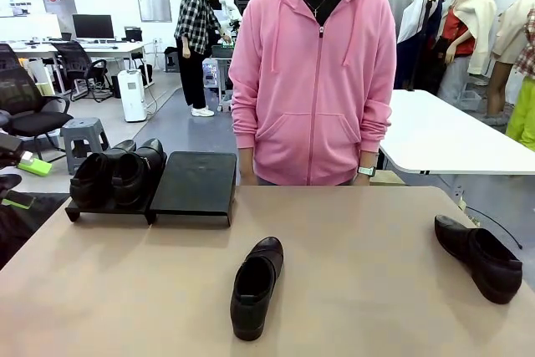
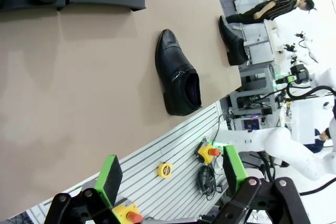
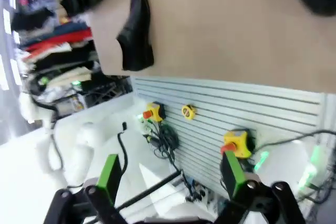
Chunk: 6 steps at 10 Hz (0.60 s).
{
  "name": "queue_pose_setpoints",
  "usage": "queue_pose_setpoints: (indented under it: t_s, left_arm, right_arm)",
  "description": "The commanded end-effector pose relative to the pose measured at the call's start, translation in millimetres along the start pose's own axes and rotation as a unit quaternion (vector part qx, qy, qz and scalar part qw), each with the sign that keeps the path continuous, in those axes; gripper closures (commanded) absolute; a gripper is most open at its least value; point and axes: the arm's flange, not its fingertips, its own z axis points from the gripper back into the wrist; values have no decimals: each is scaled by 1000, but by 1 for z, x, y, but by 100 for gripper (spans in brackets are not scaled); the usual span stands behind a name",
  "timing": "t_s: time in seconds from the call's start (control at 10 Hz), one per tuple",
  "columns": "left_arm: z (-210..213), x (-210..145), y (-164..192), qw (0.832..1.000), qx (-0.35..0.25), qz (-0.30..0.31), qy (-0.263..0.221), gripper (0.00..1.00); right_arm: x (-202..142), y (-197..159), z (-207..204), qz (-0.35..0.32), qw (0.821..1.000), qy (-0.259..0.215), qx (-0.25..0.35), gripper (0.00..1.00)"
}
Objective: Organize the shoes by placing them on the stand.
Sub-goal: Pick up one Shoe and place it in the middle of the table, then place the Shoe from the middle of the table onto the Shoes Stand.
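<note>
Tan worktop (image 1: 376, 232) in an open lab. Nearest, left hand (image 2: 172, 167) spread wide and empty; right hand (image 3: 170, 174) likewise wide, holding nothing. Ahead of the left hand, one loose shoe (image 1: 257, 286); ahead of the right hand, a second shoe (image 1: 478, 257) near the edge. Farthest off, stand (image 1: 196, 183), a pair of shoes (image 1: 117, 175) on one panel, the other bare. Seemingly half done: two left to place.

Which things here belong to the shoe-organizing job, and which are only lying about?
Job: pair of shoes on the stand; middle shoe; right shoe.
Lying about: grey stool; emergency-stop box; cable bundle; white table.
</note>
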Motion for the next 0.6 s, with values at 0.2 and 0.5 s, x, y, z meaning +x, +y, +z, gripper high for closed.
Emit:
queue_pose_setpoints:
  t_s: [0.2, 0.5]
  left_arm:
    - [1, -2, 0, 1000, -2, -3, 0, 0]
    - [1, -2, 0, 1000, -2, -3, 0, 0]
  right_arm:
    - [-6, 8, 3, 16, 999, 41, -9, 0]
    - [-6, 8, 3, 16, 999, 41, -9, 0]
